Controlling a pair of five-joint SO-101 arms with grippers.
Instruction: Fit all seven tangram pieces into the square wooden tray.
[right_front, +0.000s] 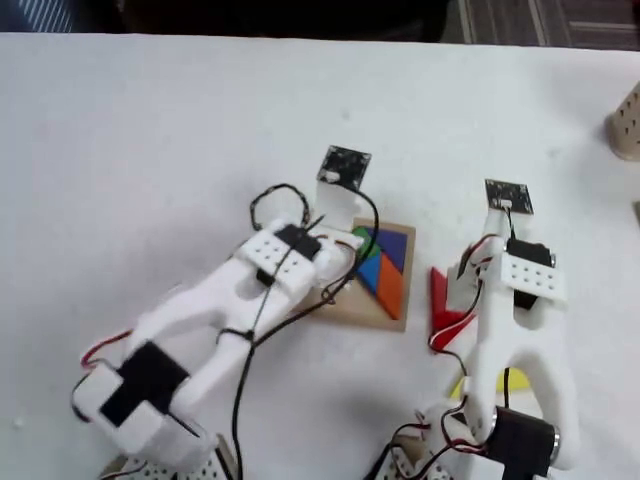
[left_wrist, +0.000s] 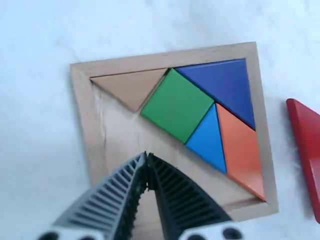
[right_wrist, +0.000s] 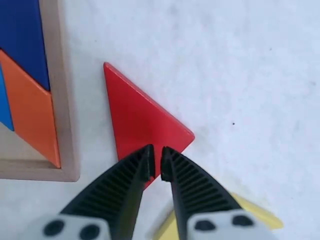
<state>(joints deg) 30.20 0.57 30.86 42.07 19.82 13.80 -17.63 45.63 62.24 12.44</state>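
Tray (left_wrist: 82, 130) lies beneath the left hand (left_wrist: 147, 162), pinched together; right hand (right_wrist: 156, 159), nearly together, tops the red triangle (right_wrist: 135, 110).

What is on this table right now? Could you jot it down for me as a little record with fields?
tray: wooden, square, part filled
in tray: tan triangle, green square, dark blue triangle, light blue triangle, orange parallelogram
outside tray: red triangle, yellow piece
left arm: over the tray's bare part, jaws shut, empty
right arm: over the red triangle
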